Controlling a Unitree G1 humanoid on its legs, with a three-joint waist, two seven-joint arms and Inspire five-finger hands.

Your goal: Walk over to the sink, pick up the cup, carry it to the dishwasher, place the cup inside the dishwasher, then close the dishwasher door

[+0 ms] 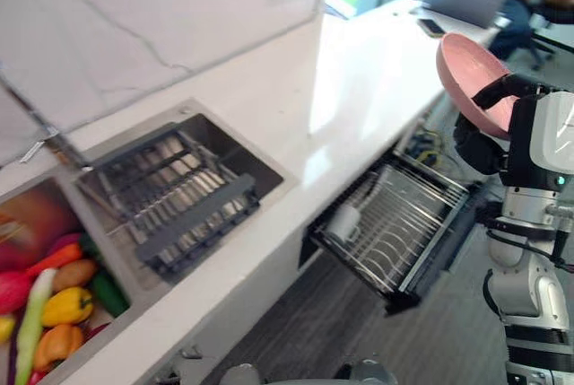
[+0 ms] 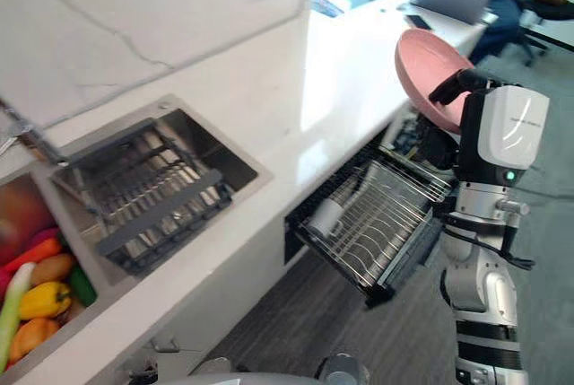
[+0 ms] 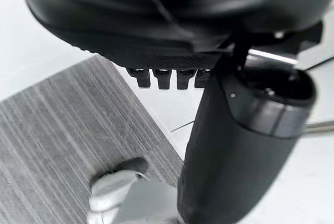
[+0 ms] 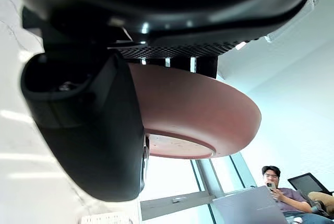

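The right hand [image 4: 88, 130] clamps a smooth pink round bowl [image 4: 198, 114]; wire dishwasher rack [image 1: 404, 223] holds white cup [image 1: 343, 222]; left hand [image 3: 167, 25] fingers relaxed, empty.

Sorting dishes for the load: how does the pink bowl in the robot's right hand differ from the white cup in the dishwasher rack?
The pink bowl is wide and shallow; the white cup is small and narrow. The pink bowl is held tilted in the air, pinched by the right hand; the white cup rests in the pulled-out dishwasher rack, untouched. Both are plain, single-coloured dishes.
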